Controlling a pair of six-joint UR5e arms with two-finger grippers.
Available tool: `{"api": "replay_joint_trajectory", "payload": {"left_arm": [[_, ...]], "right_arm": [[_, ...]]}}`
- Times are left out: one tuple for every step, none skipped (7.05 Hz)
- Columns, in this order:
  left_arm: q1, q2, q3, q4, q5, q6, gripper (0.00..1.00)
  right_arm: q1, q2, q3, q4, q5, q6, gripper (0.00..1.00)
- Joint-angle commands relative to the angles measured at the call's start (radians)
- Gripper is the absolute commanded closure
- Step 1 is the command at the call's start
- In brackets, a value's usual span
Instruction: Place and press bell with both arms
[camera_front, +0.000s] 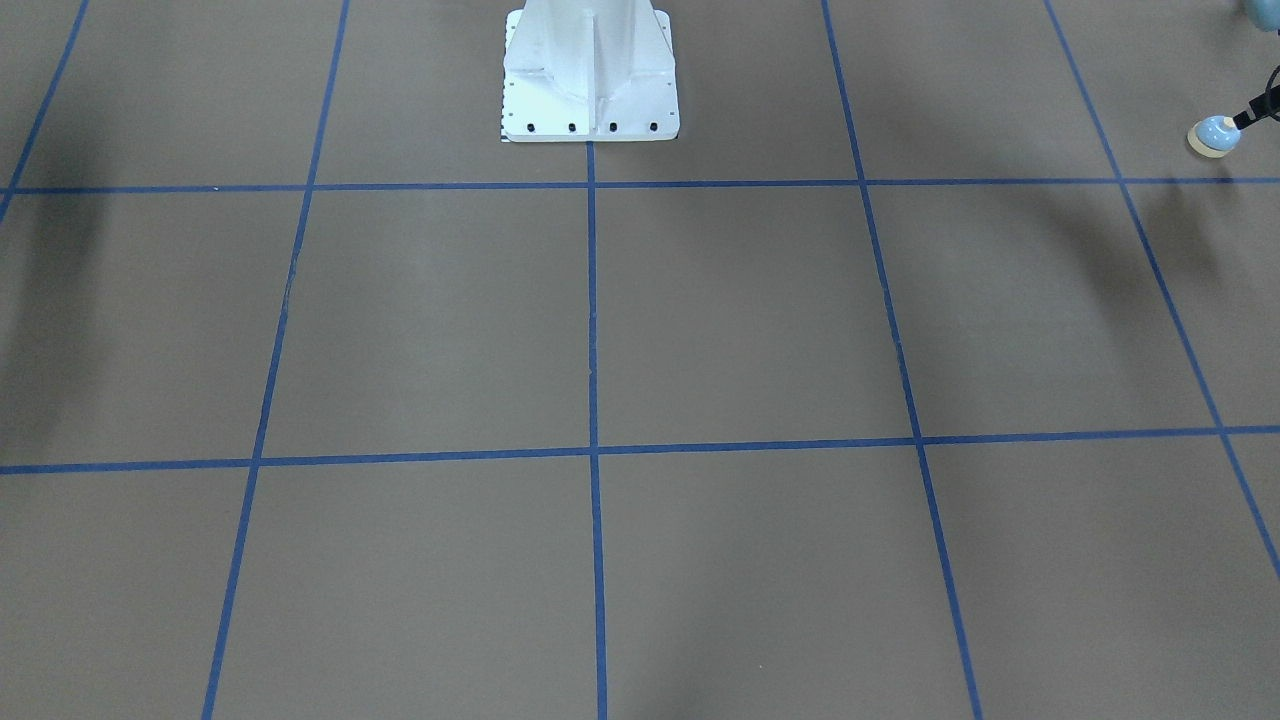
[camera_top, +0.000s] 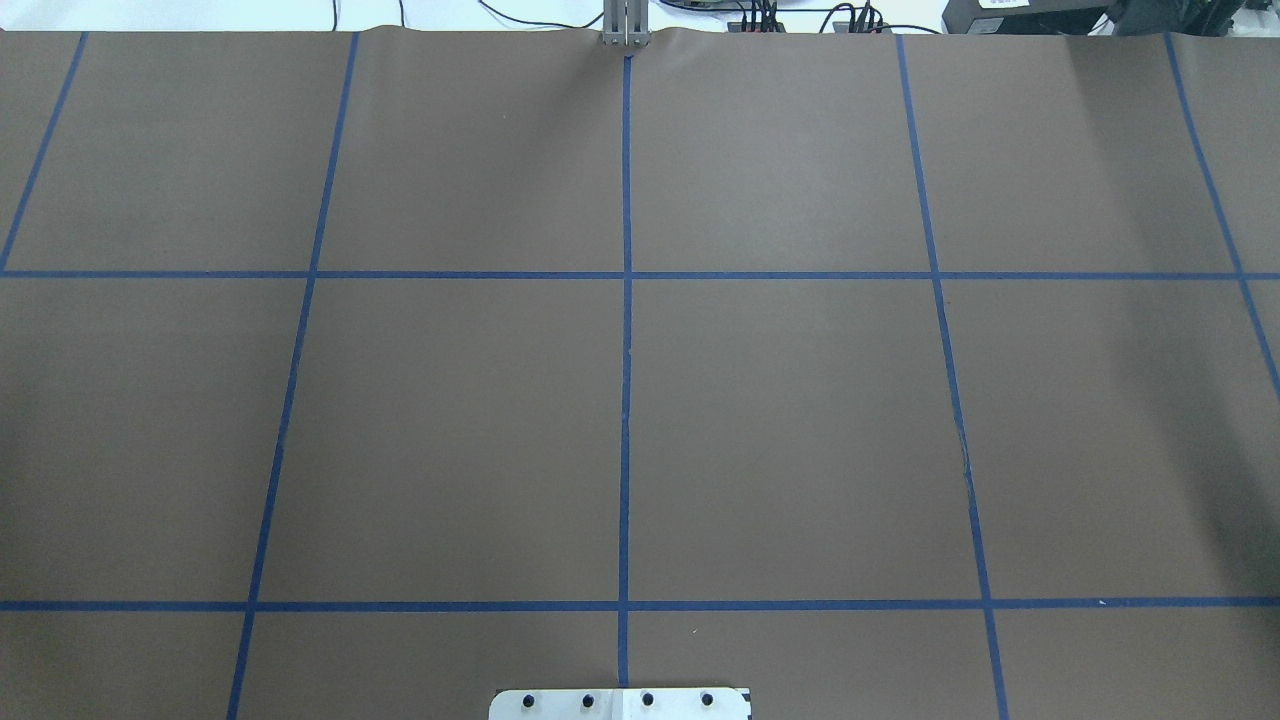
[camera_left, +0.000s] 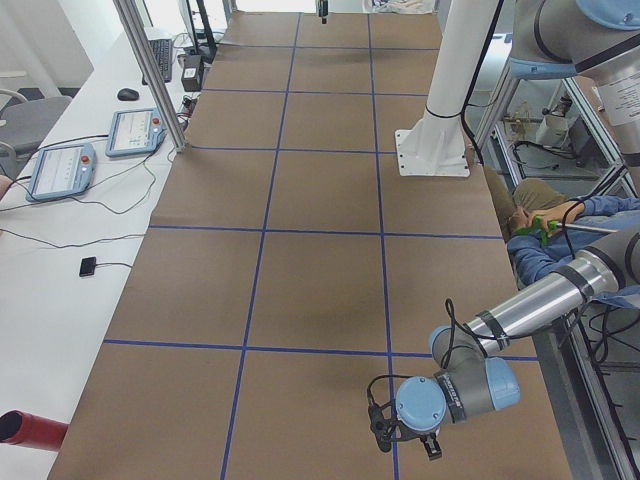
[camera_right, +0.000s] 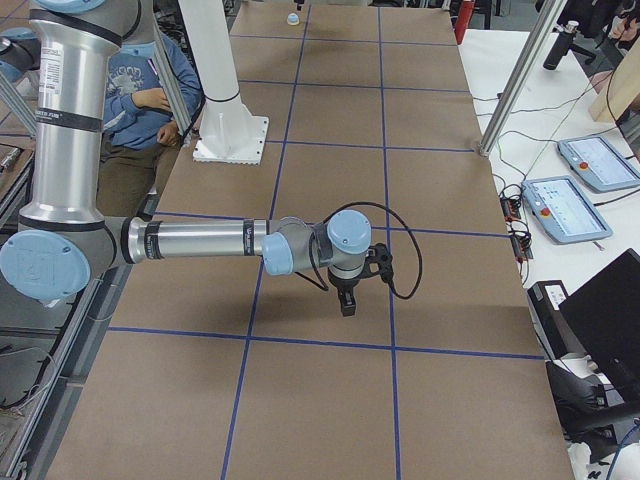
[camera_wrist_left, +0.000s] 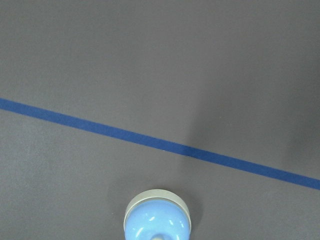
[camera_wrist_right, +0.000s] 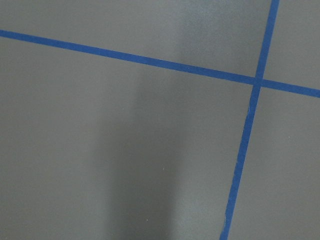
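Note:
The light-blue bell (camera_front: 1214, 135) with its cream base ring stands on the brown table at the robot's far left end. It also shows at the bottom edge of the left wrist view (camera_wrist_left: 157, 219) and far off in the exterior right view (camera_right: 293, 18). A black tip of my left gripper (camera_front: 1250, 117) is right beside the bell; it is open and does not touch it. In the exterior left view, the left gripper (camera_left: 430, 446) points down at the table. My right gripper (camera_right: 346, 302) hangs just above the table's other end; it is open.
The white bolted pedestal (camera_front: 590, 100) stands at the table's robot side. Blue tape lines (camera_top: 625, 400) grid the brown table. A person (camera_right: 150, 90) sits beside the pedestal. Control tablets (camera_left: 60, 170) and metal posts (camera_left: 150, 70) stand on the operators' bench.

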Motion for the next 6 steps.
{"api": "replay_joint_trajectory", "payload": {"left_arm": [[0.001,-0.048,0.103,0.004,-0.023,-0.003,0.01],[0.003,-0.068,0.151,0.01,-0.096,-0.004,0.01],[0.003,-0.07,0.169,0.01,-0.102,-0.021,0.01],[0.003,-0.071,0.177,0.01,-0.121,-0.067,0.01],[0.003,-0.071,0.182,0.01,-0.138,-0.069,0.01],[0.004,-0.071,0.202,0.008,-0.139,-0.072,0.01]], "right_arm": [[-0.015,0.003,-0.001,0.003,0.0,-0.001,0.0],[-0.015,0.003,-0.001,0.003,0.0,-0.001,0.0],[-0.017,0.003,-0.001,0.003,0.0,0.0,0.0],[-0.018,0.003,-0.001,0.003,0.0,0.0,0.0],[-0.02,0.003,-0.001,0.003,0.0,0.0,0.0],[-0.018,0.003,-0.001,0.003,0.0,0.0,0.0]]}}
